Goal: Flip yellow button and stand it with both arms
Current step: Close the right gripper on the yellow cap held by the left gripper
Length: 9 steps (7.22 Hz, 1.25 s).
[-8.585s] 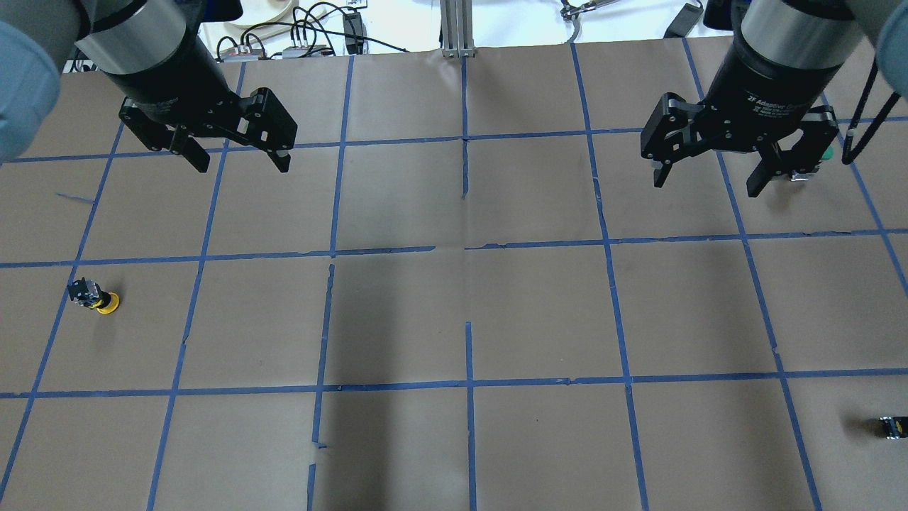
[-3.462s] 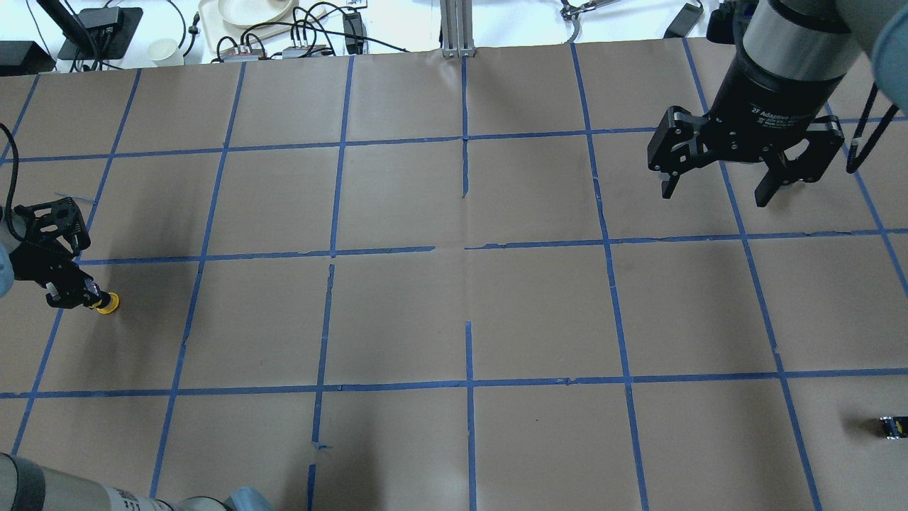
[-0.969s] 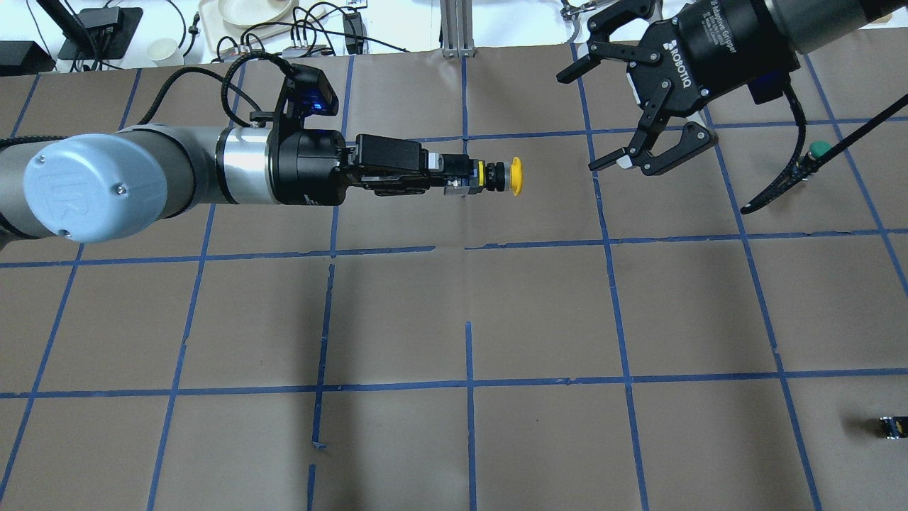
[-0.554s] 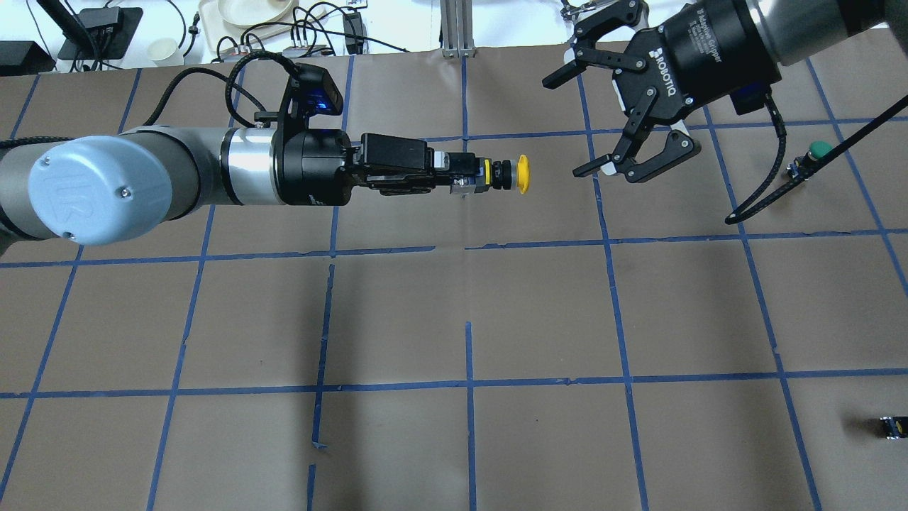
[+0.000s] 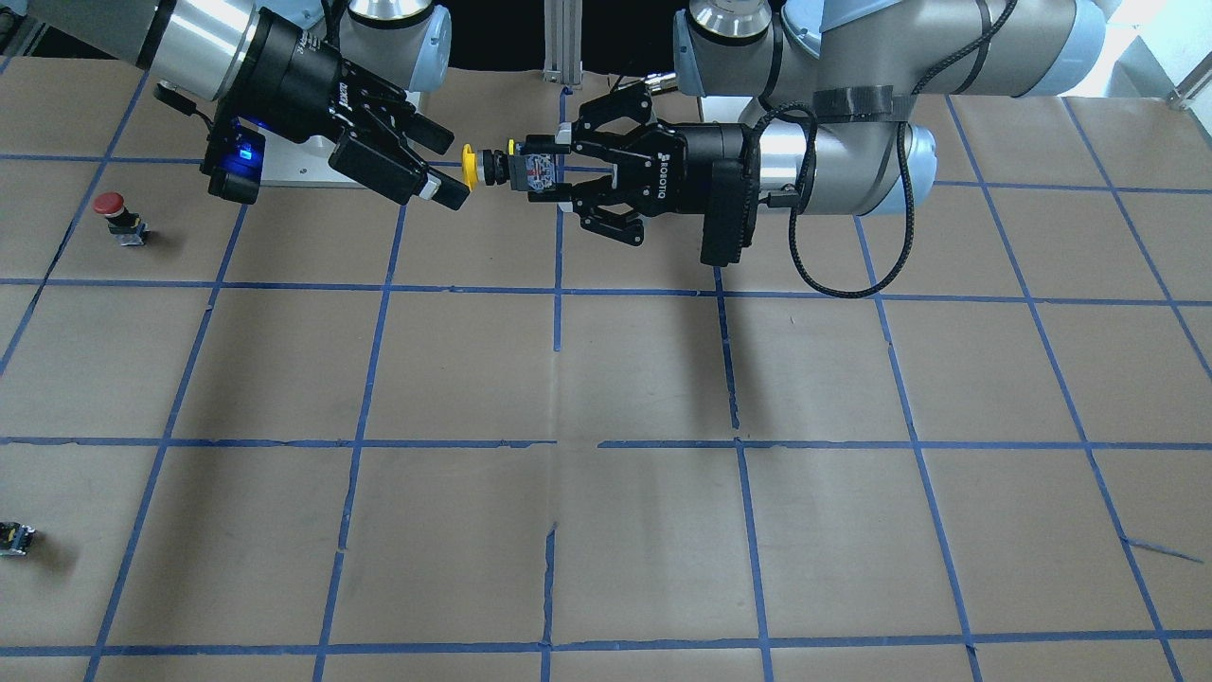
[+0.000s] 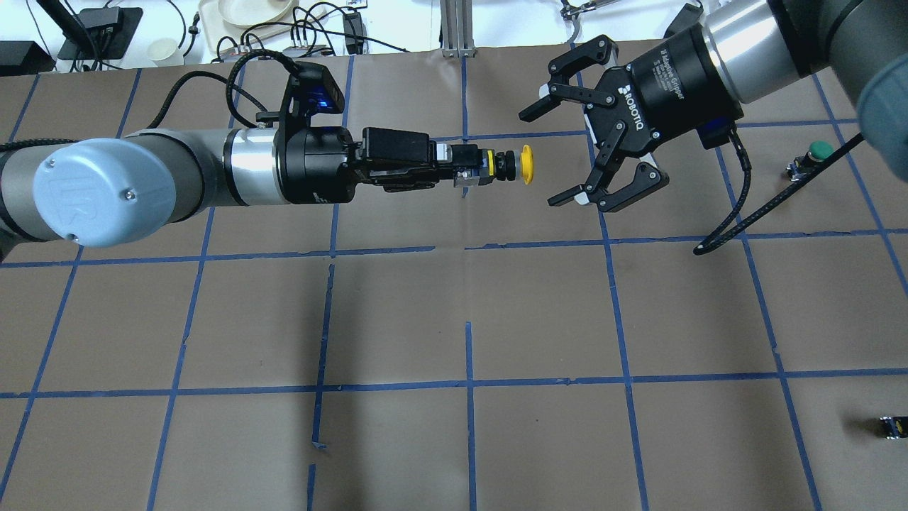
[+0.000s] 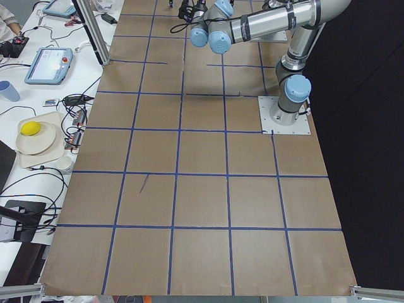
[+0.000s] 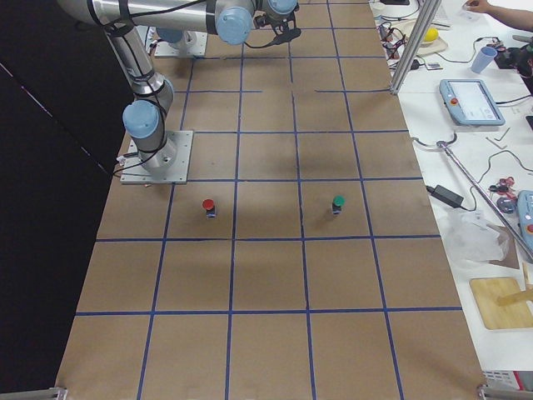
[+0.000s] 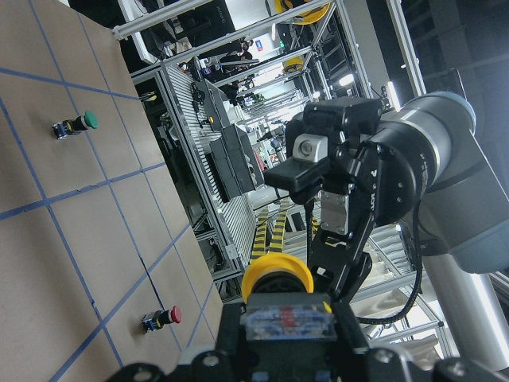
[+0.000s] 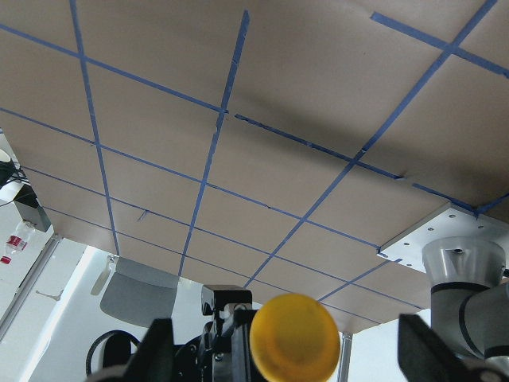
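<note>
My left gripper (image 6: 464, 165) is shut on the grey base of the yellow button (image 6: 525, 164) and holds it level in the air over the far middle of the table, with the cap towards my right arm. My right gripper (image 6: 537, 160) is open and faces the cap, its fingertips just right of it and apart from it. In the front view the button (image 5: 470, 167) sits between the left gripper (image 5: 532, 170) and the right gripper (image 5: 453, 172). The cap shows low in the left wrist view (image 9: 277, 274) and the right wrist view (image 10: 294, 336).
A green button (image 6: 817, 150) stands on the table at the far right. A red button (image 5: 114, 210) stands near the robot's base on its right side. The red button's base shows at the near right edge of the top view. Brown paper with a blue tape grid covers the table.
My left gripper took the button from the table's left side and carried it to the far middle, held level. My right gripper turned sideways and moved left towards the cap.
</note>
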Tool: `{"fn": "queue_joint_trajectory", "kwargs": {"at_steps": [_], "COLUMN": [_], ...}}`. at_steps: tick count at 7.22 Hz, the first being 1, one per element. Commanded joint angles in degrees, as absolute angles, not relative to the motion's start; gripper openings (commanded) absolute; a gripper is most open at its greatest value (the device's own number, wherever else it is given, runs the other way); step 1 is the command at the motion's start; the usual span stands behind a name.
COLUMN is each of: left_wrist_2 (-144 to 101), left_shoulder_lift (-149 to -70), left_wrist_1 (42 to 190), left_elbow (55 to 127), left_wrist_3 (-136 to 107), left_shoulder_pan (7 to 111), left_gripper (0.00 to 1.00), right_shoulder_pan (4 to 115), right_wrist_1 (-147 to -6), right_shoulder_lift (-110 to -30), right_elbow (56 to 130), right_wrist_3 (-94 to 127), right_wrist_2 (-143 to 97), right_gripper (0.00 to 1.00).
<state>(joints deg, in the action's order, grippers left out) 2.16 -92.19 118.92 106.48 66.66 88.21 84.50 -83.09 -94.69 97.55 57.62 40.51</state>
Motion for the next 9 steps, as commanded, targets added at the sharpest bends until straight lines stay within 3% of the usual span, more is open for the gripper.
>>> {"fn": "queue_joint_trajectory", "kwargs": {"at_steps": [1, 4, 6, 7, 9], "left_wrist_2": [1.32, 1.32, 1.41, 1.67, 1.76], "left_shoulder_lift": [-92.20, -92.11, -92.02, -91.76, -91.76], "left_wrist_1": [119.09, 119.18, 119.18, 119.18, 119.18], "left_elbow": [106.52, 106.44, 106.44, 106.44, 106.44], "left_wrist_3": [66.62, 66.62, 66.62, 66.71, 66.71], "left_shoulder_pan": [88.33, 88.33, 88.42, 88.42, 88.42], "left_gripper": [0.16, 0.16, 0.16, 0.16, 0.16], "right_shoulder_pan": [85.78, 85.78, 85.43, 85.43, 85.43], "right_wrist_1": [-82.97, -83.14, -83.23, -83.06, -82.97], "right_shoulder_lift": [-94.48, -94.13, -94.22, -94.48, -94.48], "right_elbow": [97.65, 97.56, 97.56, 97.65, 97.65], "right_wrist_3": [57.92, 58.18, 58.10, 58.18, 58.18], "right_wrist_2": [38.78, 38.32, 38.58, 38.58, 38.32], "right_gripper": [1.00, 0.99, 0.91, 0.83, 0.53]}}
